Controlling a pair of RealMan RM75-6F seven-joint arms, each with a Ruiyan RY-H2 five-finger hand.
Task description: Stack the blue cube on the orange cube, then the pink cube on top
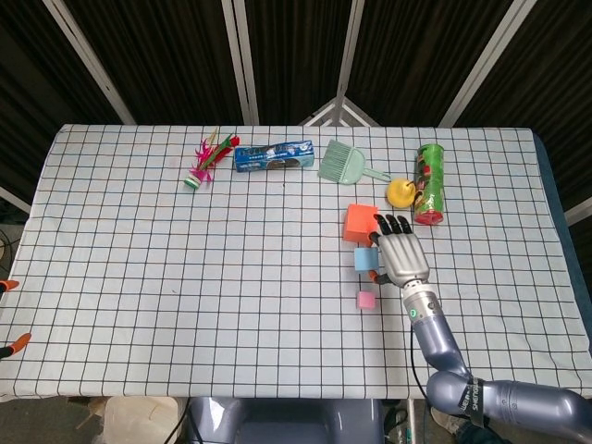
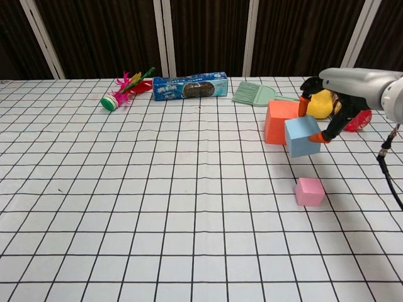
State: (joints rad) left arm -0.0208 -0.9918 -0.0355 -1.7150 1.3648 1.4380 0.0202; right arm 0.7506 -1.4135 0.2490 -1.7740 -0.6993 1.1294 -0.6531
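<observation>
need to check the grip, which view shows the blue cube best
The chest view: the blue cube shows whole, lifted off the table, held by the right hand. In the head view the cube is small and partly covered by that hand.
</observation>
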